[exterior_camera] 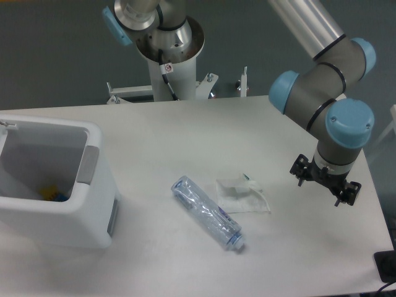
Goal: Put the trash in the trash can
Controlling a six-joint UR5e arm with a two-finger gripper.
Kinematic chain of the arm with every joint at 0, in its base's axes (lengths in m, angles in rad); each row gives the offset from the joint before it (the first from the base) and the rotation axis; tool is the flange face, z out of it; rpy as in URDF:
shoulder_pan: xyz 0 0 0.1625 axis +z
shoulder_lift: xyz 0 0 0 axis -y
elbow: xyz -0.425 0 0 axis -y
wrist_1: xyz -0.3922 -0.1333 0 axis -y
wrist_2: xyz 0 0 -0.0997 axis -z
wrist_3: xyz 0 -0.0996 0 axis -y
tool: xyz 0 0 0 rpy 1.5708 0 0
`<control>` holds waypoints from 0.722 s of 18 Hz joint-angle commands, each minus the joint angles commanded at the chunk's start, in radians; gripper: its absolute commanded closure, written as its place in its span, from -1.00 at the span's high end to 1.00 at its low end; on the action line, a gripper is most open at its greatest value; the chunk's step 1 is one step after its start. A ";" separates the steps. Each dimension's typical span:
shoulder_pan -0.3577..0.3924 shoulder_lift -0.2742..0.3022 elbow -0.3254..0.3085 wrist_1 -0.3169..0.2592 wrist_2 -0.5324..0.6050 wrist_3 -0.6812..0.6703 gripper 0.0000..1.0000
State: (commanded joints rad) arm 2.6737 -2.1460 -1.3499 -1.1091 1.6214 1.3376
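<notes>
1. Occupying the left edge of the table [185, 130], the trash can [93, 213] stands upright and open-topped: a white boxy bin with rounded corners and grey handle patches on its right-hand wall and rim. Small yellow and blue items [52, 195] lie at the bottom of its interior; their identity cannot be determined.
2. The bottle [207, 213] lies on its side on the table, right of the trash can and apart from it. It is crushed, clear, with a bluish label, and runs diagonally from upper left to lower right, with the neck end at the lower right.
3. The plastic bag [242, 195] lies flat and crinkled on the table, just beside the bottle on its upper right. Whether the two touch cannot be determined.
4. The arm base [166, 55] is mounted behind the far table edge, near centre.
5. The arm [322, 93], grey with light blue joint caps, descends from the upper right.
6. The gripper [326, 180] hangs above the right part of the table, right of the plastic bag and apart from it. It holds nothing. Its two dark fingers are visible; they are spread wide open.
</notes>
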 joint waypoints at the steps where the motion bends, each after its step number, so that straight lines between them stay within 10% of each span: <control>1: 0.000 0.000 0.000 0.000 0.000 0.000 1.00; 13: -0.015 0.011 -0.034 0.005 -0.080 -0.184 1.00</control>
State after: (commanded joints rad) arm 2.6584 -2.1353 -1.3835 -1.1045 1.5419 1.1540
